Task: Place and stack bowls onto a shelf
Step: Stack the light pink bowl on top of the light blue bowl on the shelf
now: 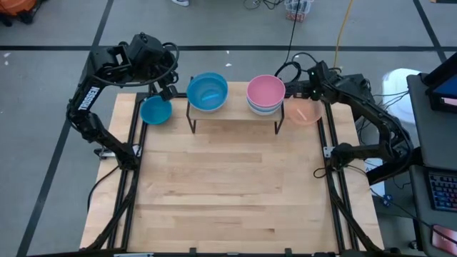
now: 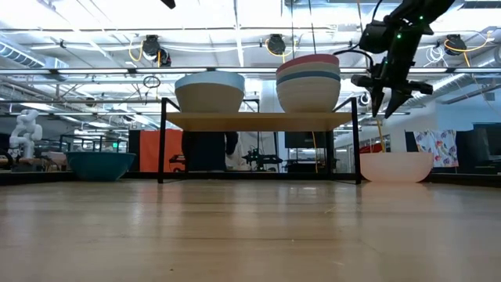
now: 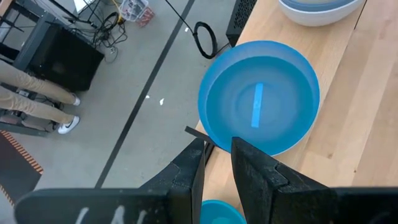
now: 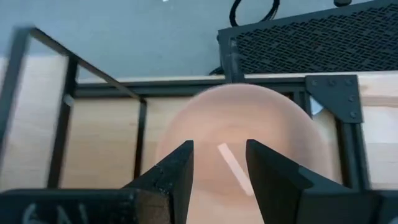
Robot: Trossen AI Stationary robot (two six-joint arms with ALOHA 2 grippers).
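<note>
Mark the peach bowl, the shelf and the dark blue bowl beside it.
peach bowl (image 1: 305,113): high view, inner floor.
shelf (image 2: 258,121): low view, front edge of the plank.
dark blue bowl (image 1: 155,111): high view, inner floor.

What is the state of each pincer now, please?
Left pincer: open, empty, above the blue bowl.
Right pincer: open, empty, above the peach bowl.

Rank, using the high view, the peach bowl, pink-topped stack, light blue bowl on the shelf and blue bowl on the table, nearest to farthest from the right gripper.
From the right gripper:
1. Peach bowl, right below it.
2. Pink-topped stack, shelf's right end.
3. Light blue bowl, shelf's left end.
4. Blue bowl, left of the shelf.
</note>
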